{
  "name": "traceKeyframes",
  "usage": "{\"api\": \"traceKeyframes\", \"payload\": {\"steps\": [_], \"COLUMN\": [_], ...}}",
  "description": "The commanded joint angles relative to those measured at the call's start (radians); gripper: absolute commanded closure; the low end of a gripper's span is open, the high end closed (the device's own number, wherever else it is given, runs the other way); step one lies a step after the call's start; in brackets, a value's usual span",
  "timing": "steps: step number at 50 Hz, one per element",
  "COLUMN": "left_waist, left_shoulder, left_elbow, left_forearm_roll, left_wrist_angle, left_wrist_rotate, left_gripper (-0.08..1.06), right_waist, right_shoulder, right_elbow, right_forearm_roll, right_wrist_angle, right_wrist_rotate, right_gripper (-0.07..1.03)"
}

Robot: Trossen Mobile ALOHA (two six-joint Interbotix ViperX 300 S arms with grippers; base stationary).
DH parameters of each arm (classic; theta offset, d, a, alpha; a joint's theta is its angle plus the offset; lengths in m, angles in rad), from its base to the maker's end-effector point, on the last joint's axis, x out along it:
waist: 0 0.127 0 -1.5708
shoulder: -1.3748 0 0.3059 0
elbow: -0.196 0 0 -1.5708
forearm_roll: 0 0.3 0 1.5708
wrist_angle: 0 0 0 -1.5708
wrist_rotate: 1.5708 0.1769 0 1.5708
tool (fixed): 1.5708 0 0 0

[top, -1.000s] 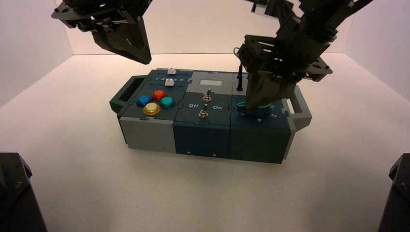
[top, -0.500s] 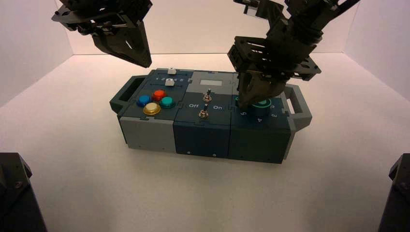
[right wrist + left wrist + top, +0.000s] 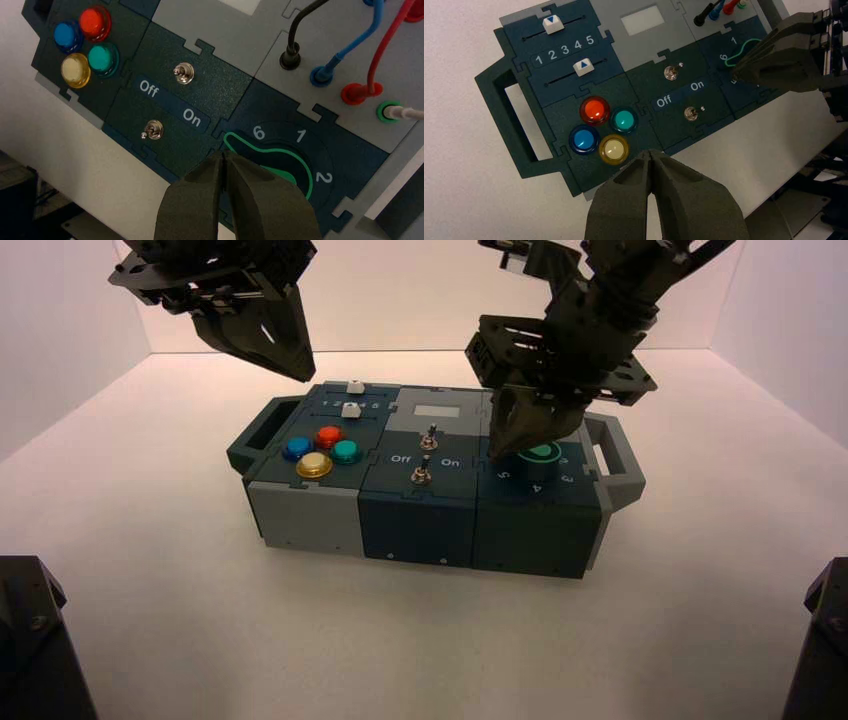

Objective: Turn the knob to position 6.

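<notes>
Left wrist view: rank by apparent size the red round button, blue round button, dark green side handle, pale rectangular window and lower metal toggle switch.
1. Dark green side handle
2. Pale rectangular window
3. Red round button and blue round button: too alike to rank
4. Lower metal toggle switch

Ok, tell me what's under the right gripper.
Beneath the right gripper, part of the teardrop-shaped green knob shows, pointer tip included; its remaining part and the dial numbers 3 to 5 are covered in the right wrist view.

The partly hidden green teardrop knob [image 3: 278,158] points near the 6.
</notes>
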Motion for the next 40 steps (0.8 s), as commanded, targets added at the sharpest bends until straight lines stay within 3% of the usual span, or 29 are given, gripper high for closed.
{"api": "traceKeyframes", "payload": {"steps": [1, 40], "left_waist": [-0.005, -0.005], "left_shoulder": [-0.003, -0.003], "left_elbow": [-0.012, 0.009], "left_forearm_roll": [0.000, 0.000], "left_wrist_angle": [-0.002, -0.002], "left_wrist_rotate": [-0.005, -0.002], "left_gripper": [1.01, 1.01], "right_waist": [-0.006, -0.020], "right_shoulder": [-0.002, 0.014], "right_elbow": [-0.023, -0.049], "right_forearm_roll": [0.002, -0.002], "right_wrist_angle": [-0.015, -0.028], "right_wrist_rotate": [0.002, -0.002], "right_gripper": [0.99, 0.99]}}
